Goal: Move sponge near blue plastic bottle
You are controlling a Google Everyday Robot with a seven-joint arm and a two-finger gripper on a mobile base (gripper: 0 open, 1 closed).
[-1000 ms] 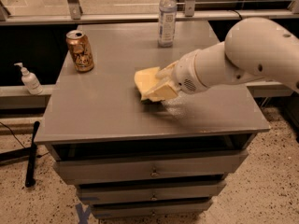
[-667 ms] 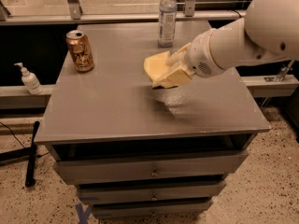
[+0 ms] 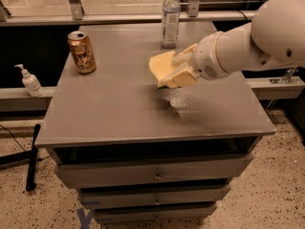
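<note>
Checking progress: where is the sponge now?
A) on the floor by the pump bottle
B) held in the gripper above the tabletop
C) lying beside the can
B: the gripper is shut on the sponge, above its shadow on the table, just in front of the blue plastic bottle.

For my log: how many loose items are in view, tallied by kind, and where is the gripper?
Sponges: 1, the sponge, clamped in the gripper above the cabinet top
Bottles: 2, the blue plastic bottle at the back and the pump bottle on the ledge at left
Cans: 1, the can
Total: 4
</note>
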